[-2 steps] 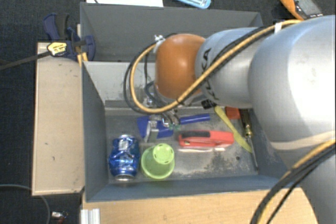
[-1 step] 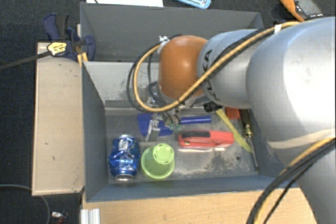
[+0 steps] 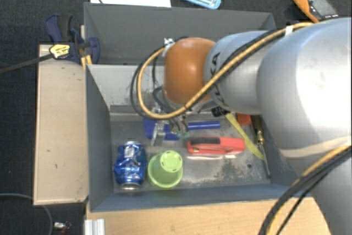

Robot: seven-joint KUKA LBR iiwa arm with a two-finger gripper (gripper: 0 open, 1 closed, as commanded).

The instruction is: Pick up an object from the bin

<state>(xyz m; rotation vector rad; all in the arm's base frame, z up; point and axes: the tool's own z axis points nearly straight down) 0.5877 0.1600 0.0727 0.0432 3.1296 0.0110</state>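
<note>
Item 1. Grey metal bin (image 3: 99, 135), open-topped, with sloping walls and a scuffed floor. Loose things lay along the floor, most of them apart from one another.

Item 2. Silver-grey robot arm (image 3: 286, 80), which entered from the right and covered the right half of the bin. An orange domed cover (image 3: 184, 71) sat on its wrist, and a yellow-and-black cable (image 3: 144, 71) looped round the cover's left side.

Item 3. Pincer (image 3: 163, 129), low in the bin beneath the orange cover, near the back of the floor and left of centre. The wrist hid most of it, so it could not be told whether it was spread or pressed together, nor whether it held anything.

Item 4. Small blue plastic piece (image 3: 148, 128), blocky, at the pincer's left side. This was the thing closest to the pincer; contact could not be told.

Item 5. Blue pen-like stick (image 3: 202, 125), lying flat just to the pincer's right.

Item 6. Red-handled hand tool (image 3: 215, 146), lying flat in front of the blue stick.

Item 7. Crushed blue drinks can (image 3: 130, 165), in the front left corner.

Item 8. Lime-green plastic cup (image 3: 166, 169), base towards the camera, just beside the can on its right.

Item 9. Thin yellow strip (image 3: 242, 130), slanting by the right wall, partly under the arm.
</note>
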